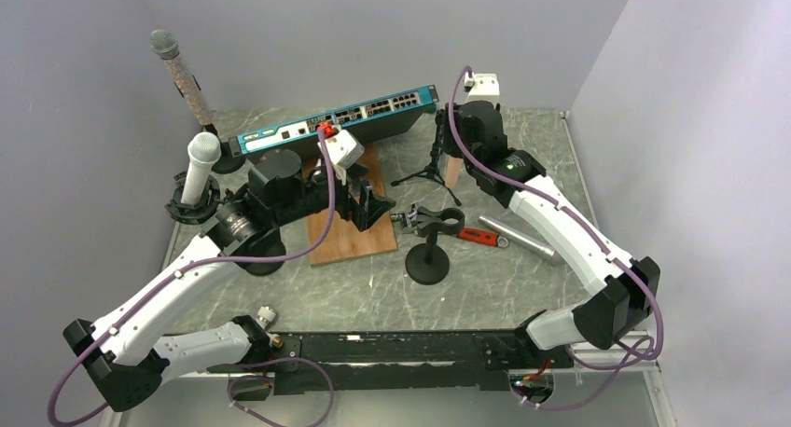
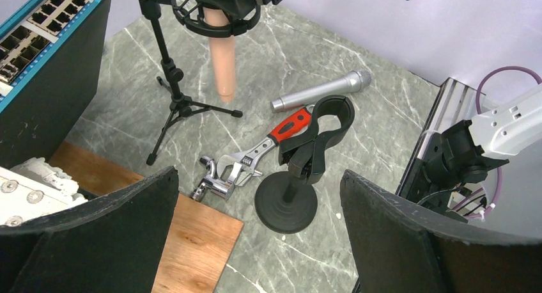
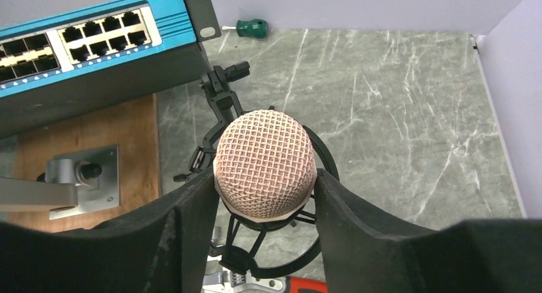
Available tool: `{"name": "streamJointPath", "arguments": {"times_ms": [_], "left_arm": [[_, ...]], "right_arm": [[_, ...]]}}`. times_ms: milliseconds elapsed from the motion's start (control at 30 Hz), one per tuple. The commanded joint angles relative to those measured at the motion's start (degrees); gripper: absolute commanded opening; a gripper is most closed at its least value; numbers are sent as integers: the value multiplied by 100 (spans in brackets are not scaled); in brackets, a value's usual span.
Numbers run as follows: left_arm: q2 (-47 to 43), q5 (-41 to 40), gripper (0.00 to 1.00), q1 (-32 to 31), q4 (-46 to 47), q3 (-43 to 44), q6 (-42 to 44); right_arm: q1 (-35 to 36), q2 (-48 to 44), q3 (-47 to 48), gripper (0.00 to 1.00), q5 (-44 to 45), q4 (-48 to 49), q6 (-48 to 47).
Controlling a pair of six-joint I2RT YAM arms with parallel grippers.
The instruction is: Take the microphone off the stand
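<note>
- The pink microphone point(image 3: 265, 162) sits upright in the shock mount of the tripod stand point(image 2: 169, 69), head up, close to the blue network switch point(image 3: 96, 31).
- The right fingers point(image 3: 192, 206) press on both sides of its mesh head, gripping it.
- The left fingers point(image 2: 128, 232) are spread wide and hold nothing, above the edge of the wooden board point(image 2: 198, 242).
- Ahead of them on the surface point(image 3: 396, 114) stands a black clamp stand point(image 2: 307, 152), with a red-handled wrench point(image 2: 255, 153) and a silver microphone point(image 2: 323, 91) lying behind it.

Bright even light, soft shadows, sharp.
</note>
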Motion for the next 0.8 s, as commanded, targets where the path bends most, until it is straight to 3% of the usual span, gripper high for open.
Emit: {"name": "streamJointPath", "arguments": {"times_ms": [0,167,367,567,667,767], "left_arm": [[18,81,99,20,163,98,16],[54,106,99,15,156,101,7],[72,101,99,16,149,111,14],[106,120,99,14,145,113,-1],[136,150,99,17,138,118,-10],[134,145,99,17,134,119,-16]], "right_arm": [[28,-91,183,53,188,117,-153],[22,18,424,36,150,70,-239],[24,232,1401,15,116,-252,-399],[32,139,2407,7,50,-333,-599],[31,-268,2316,5,254,149,-819],[33,-909,1551,0,559,1006,-881]]}}
